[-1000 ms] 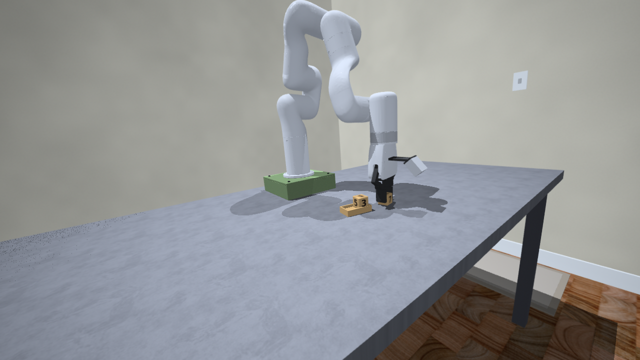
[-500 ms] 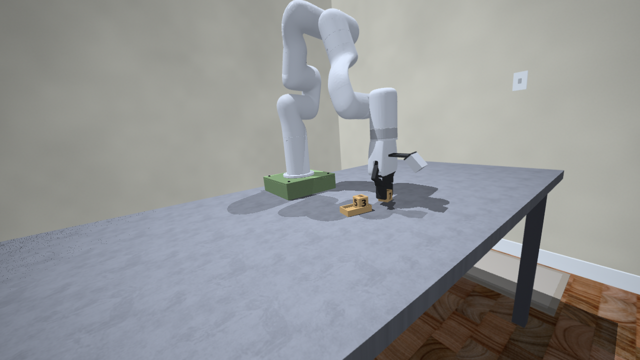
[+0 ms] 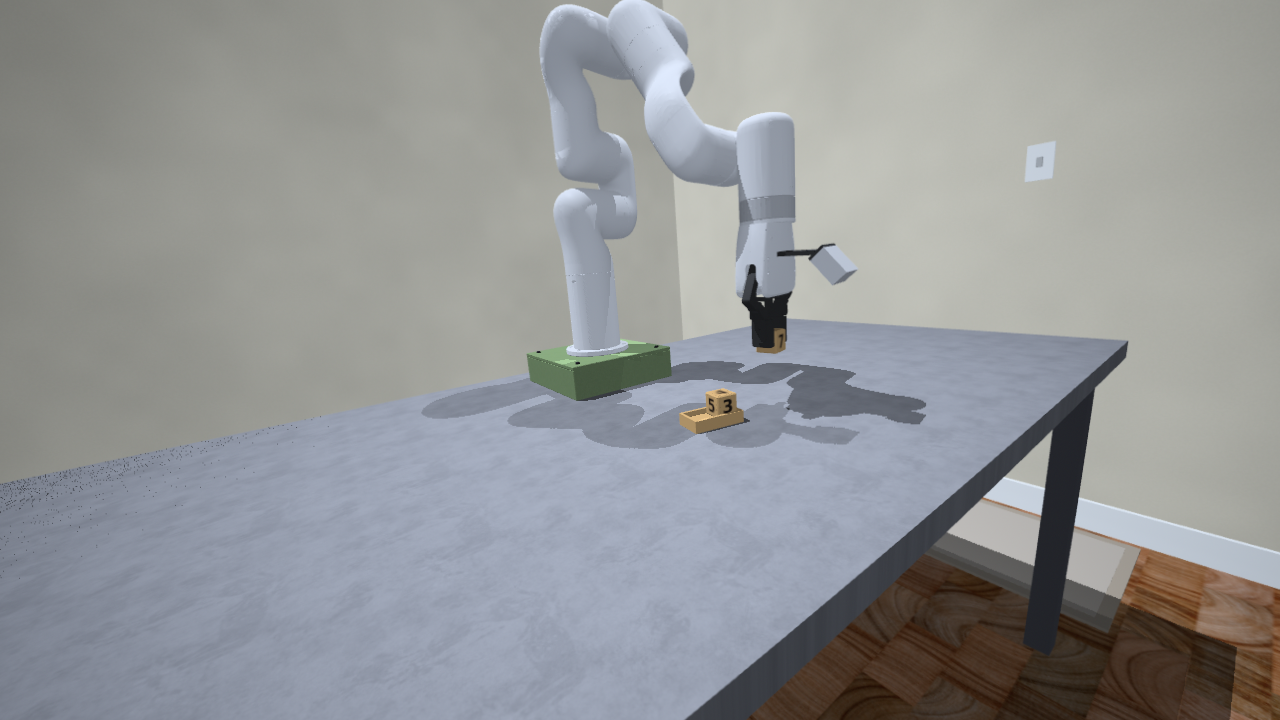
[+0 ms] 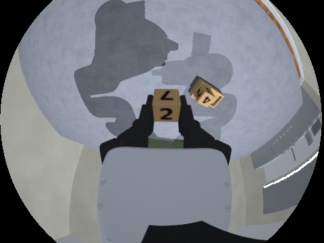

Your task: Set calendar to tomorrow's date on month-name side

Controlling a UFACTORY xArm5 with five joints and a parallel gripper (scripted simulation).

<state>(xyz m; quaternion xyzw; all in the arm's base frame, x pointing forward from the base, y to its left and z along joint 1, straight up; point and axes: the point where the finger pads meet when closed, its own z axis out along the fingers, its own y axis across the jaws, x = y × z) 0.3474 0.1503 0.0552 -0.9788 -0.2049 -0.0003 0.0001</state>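
Observation:
My gripper (image 3: 768, 338) (image 4: 166, 102) is shut on a wooden digit cube (image 3: 776, 341) (image 4: 166, 105) and holds it in the air well above the table, behind and to the right of the tray. In the wrist view the held cube shows a 2 and a 7. The small wooden tray (image 3: 700, 420) lies flat on the table. A second cube (image 3: 721, 402) (image 4: 206, 92) stands in the tray's right half, showing a 5 and a 3 in the exterior view. The tray's left half holds no cube.
The arm's green base (image 3: 597, 367) stands behind and to the left of the tray. The grey table (image 3: 447, 537) ends at an edge on the right, with wooden floor (image 3: 984, 662) below.

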